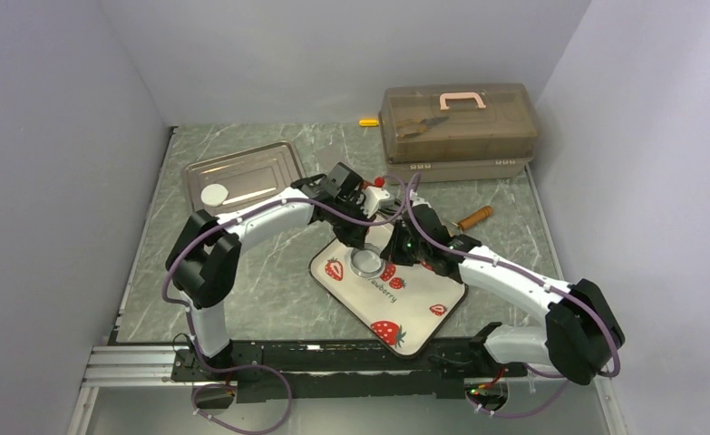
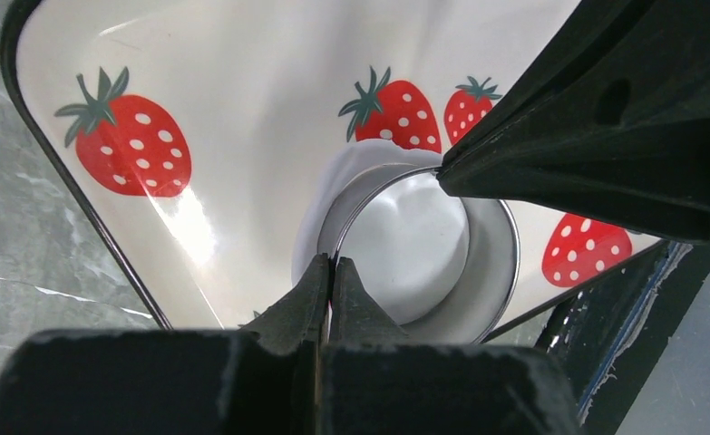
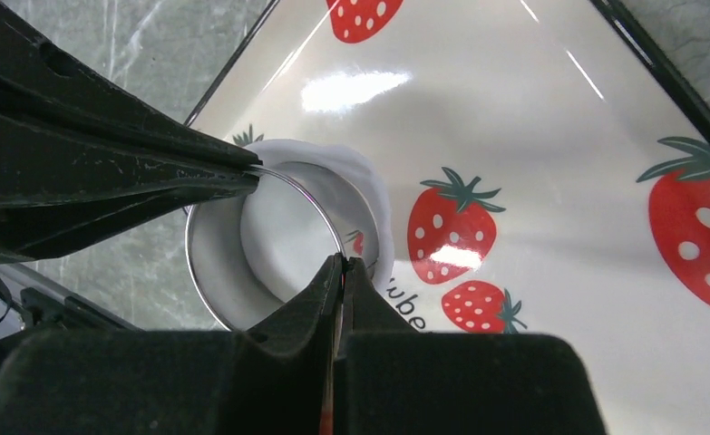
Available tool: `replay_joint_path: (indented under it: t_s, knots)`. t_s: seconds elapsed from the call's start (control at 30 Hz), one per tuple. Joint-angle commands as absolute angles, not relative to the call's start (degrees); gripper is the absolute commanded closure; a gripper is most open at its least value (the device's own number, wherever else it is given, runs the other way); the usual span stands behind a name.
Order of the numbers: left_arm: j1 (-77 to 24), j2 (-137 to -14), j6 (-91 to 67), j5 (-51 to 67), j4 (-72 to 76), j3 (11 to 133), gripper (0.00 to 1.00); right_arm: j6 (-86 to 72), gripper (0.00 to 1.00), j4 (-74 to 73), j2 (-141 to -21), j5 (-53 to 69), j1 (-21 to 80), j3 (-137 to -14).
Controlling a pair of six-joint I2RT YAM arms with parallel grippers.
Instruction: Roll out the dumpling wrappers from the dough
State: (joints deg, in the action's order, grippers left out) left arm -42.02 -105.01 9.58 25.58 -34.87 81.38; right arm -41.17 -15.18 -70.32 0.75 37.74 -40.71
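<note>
A flattened white patch of dough (image 2: 403,243) lies on the strawberry plate (image 1: 412,306), and a shiny round ring (image 1: 366,263) stands on it. The dough fills the ring and spreads past its far side (image 3: 375,186). My left gripper (image 2: 333,264) is shut on the ring's near rim (image 2: 511,237). My right gripper (image 3: 343,261) pinches the opposite rim of the ring (image 3: 204,283), shut as well. Each gripper's dark fingers (image 2: 596,136) (image 3: 106,172) reach into the other's wrist view. One round white dumpling wrapper (image 1: 214,194) lies in the metal tray (image 1: 258,163) at the back left.
A brown wooden roller (image 1: 474,217) lies right of the plate's far corner. A brown translucent toolbox (image 1: 458,122) with a pink handle stands at the back right, a small yellow thing (image 1: 368,121) beside it. Grey walls enclose the marbled table (image 1: 269,290).
</note>
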Motion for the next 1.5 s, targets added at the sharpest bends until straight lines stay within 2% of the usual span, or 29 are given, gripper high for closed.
replay_joint_path:
  t_s: [0.0, 0.2, 0.37, 0.6, 0.7, 0.83, 1.03, 1.13, 1.17, 1.2, 1.23, 1.47]
  knots:
    - [-41.8, -105.3, 8.9, 23.5, -34.8, 77.3, 1.0, -40.2, 1.0, -12.4, -73.8, -2.7, 36.7, -37.0]
    - [-43.4, -106.8, 8.0, 18.1, -26.5, 70.0, 1.0, -38.9, 1.0, -6.7, -81.6, -4.2, 37.0, -35.0]
    - [-45.3, -107.7, 8.7, 17.1, -22.0, 64.5, 1.0, -40.1, 1.0, -8.7, -81.0, -5.1, 38.6, -32.4]
    - [-43.4, -110.4, 10.5, 14.9, -21.7, 68.5, 1.0, -48.0, 1.0, -11.0, -78.9, -5.1, 44.7, -31.8]
    - [-43.2, -110.2, 11.5, 13.7, -24.8, 69.7, 1.0, -45.1, 1.0, -8.1, -82.4, -5.0, 41.4, -33.4]
    - [-43.2, -107.7, 11.7, 18.0, -27.7, 66.1, 1.0, -39.6, 1.0, -6.4, -87.3, -3.3, 33.2, -38.8]
    - [-41.4, -108.2, 9.6, 20.4, -27.2, 68.7, 1.0, -37.8, 1.0, -7.3, -85.3, -0.5, 33.7, -38.7]
    - [-39.8, -108.6, 8.5, 21.7, -29.6, 73.5, 1.0, -37.4, 0.76, -7.0, -82.4, 1.2, 34.1, -37.7]
    - [-39.2, -108.2, 8.1, 22.6, -30.0, 74.3, 0.92, -36.9, 0.71, -7.2, -81.9, 1.4, 34.2, -38.1]
    - [-38.7, -107.8, 7.4, 23.4, -30.0, 74.9, 0.83, -36.3, 0.67, -7.7, -81.5, 1.4, 34.1, -38.9]
    - [-38.4, -107.5, 6.9, 23.6, -30.1, 75.5, 0.77, -35.7, 0.64, -8.2, -81.3, 1.6, 34.1, -40.3]
    - [-36.9, -106.4, 5.6, 24.9, -34.1, 81.6, 0.64, -34.2, 0.48, -10.4, -78.2, 2.6, 33.8, -46.0]
